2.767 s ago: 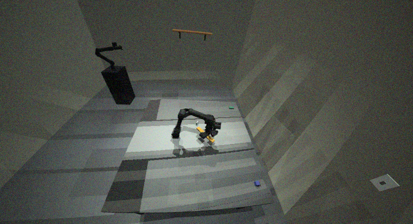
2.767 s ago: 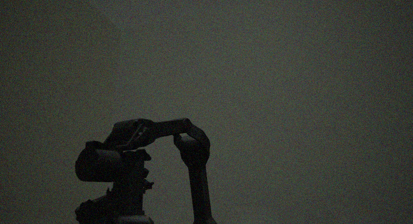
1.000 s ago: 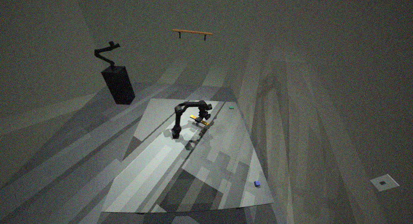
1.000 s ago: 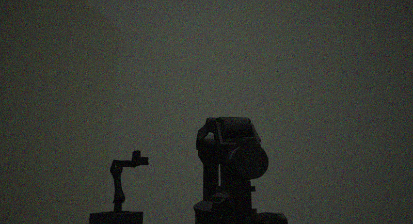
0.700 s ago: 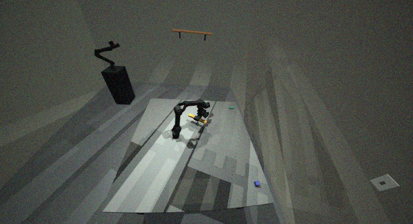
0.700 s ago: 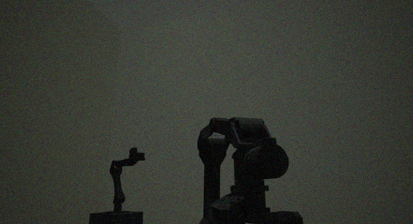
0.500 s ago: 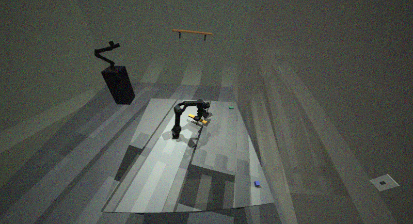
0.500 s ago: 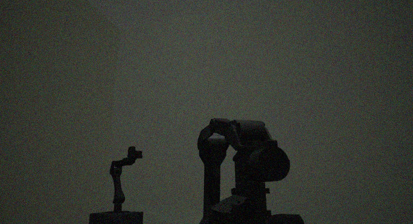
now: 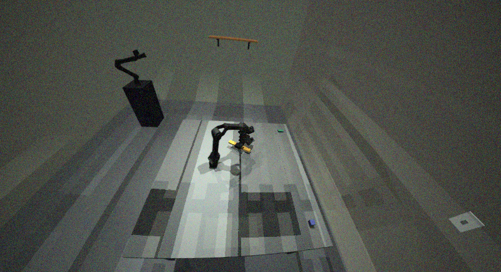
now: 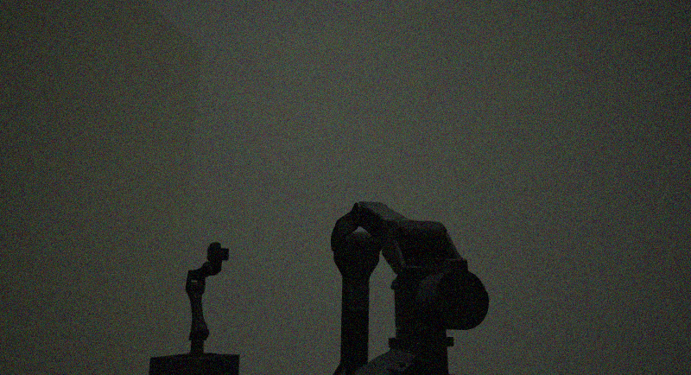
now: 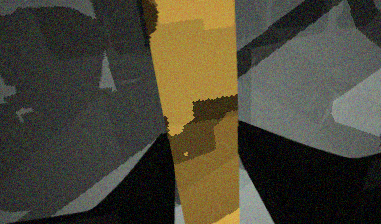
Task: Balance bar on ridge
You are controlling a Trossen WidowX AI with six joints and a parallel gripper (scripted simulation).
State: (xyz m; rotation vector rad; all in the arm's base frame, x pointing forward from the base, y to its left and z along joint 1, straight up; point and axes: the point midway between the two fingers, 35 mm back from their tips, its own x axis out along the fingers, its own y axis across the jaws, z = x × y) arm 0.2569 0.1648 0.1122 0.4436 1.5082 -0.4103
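A yellow-orange bar is held crosswise near its middle, with both ends sticking out past the fingers in the top view. My gripper points down and is shut on the bar. In the wrist view the bar runs top to bottom between the two black fingers. Its height above the table and whether it is level are hard to tell. I cannot make out the ridge for certain in any view. In the exterior view only my dark arm and the second arm on its pedestal show; the fingers and bar are out of view.
A small green block lies near the table's far right corner. A small blue block lies near its right edge, toward the front. A second dark arm stands on a black pedestal beyond the table's left side.
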